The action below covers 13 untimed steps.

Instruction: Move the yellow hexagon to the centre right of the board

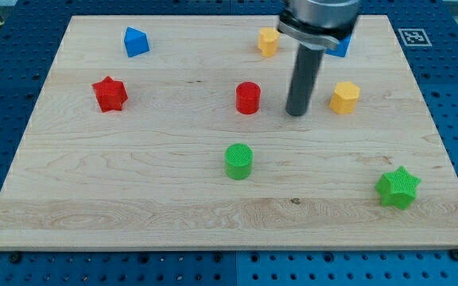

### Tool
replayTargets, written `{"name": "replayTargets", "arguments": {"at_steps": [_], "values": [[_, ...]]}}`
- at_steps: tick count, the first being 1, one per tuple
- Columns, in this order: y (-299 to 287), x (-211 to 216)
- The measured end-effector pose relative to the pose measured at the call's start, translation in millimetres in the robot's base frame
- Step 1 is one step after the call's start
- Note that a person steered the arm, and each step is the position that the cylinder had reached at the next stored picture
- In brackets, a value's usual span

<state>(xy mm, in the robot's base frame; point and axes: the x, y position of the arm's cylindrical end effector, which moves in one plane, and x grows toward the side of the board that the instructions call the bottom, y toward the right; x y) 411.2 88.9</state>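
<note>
The yellow hexagon [344, 97] sits on the wooden board [133, 199], right of centre and a little above the middle. My tip [296, 114] rests on the board just left of the hexagon, with a small gap between them. The tip stands between the hexagon and a red cylinder [248, 98] to its left. A second yellow block [268, 41], whose shape I cannot make out, lies near the view's top, left of the rod's upper part.
A blue block [136, 41] lies at the top left, and another blue block [342, 46] is partly hidden behind the arm. A red star [110, 94] is at the left, a green cylinder [238, 161] below centre, and a green star [398, 187] at the bottom right.
</note>
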Motion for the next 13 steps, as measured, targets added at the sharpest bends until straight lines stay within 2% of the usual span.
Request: {"name": "replayTargets", "arguments": {"at_steps": [3, 8, 10, 13], "values": [[26, -22], [82, -6], [97, -31], [132, -30]]}}
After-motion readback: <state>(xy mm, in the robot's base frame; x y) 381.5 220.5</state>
